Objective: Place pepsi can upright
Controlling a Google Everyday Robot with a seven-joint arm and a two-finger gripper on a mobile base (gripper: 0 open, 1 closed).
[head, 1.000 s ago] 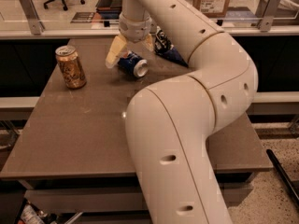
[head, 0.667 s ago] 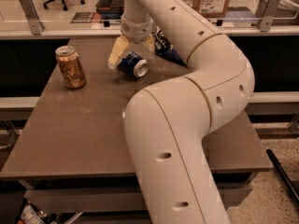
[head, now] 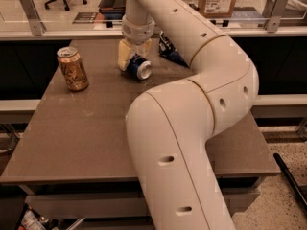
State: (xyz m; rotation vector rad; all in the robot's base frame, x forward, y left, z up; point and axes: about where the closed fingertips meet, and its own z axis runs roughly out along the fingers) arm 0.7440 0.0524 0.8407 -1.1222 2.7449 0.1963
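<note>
The gripper [head: 134,61] hangs near the middle of the worktop's [head: 91,133] far edge, reaching down from the arm's [head: 192,128] wrist. Its 2 pale yellow fingers [head: 124,54] sit on either side of the pepsi can [head: 140,69] and are closing on it. The can lies on its side, not upright, with 1 silver end turned toward the near right corner, and it seems to rest on the worktop. A gold can [head: 73,69] stands upright near the far left corner, well apart from the gripper. A dark blue snack bag [head: 169,52] lies by the far edge, just to the right of the pepsi can and partly hidden behind the arm. The arm's large elbow covers much of the worktop's near right part.
</note>
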